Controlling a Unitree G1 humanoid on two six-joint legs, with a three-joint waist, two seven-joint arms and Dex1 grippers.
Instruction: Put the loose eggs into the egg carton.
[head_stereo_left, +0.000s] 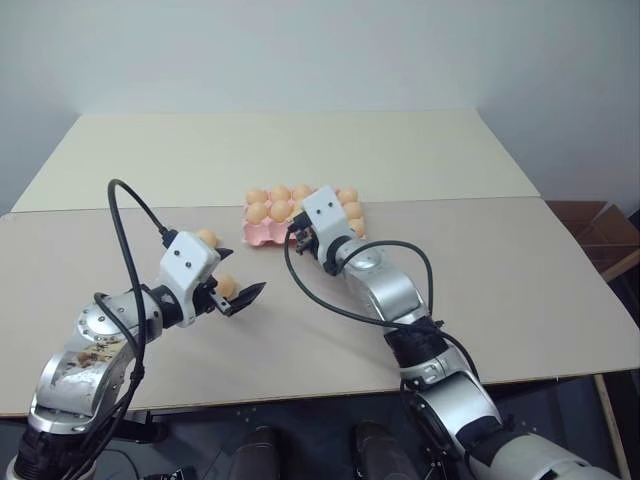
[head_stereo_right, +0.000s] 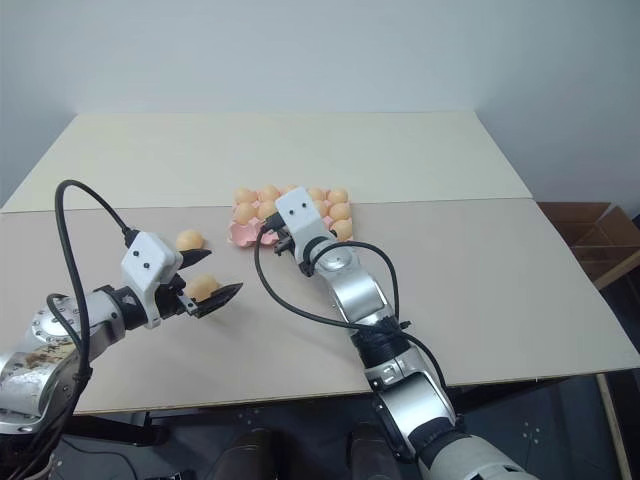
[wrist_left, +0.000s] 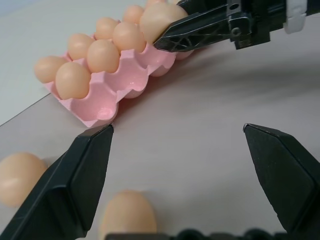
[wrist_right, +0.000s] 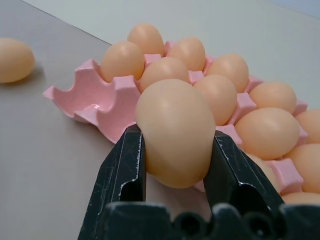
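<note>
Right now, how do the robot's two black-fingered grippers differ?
The right gripper is clamped shut on a light orange-tan egg, held beside the pale pink moulded egg carton. The left gripper stands wide open and holds nothing, poised low over the beige table near two loose eggs. Both have two black fingers.

No text, label, brand, number or sign can be read anywhere in these views.
</note>
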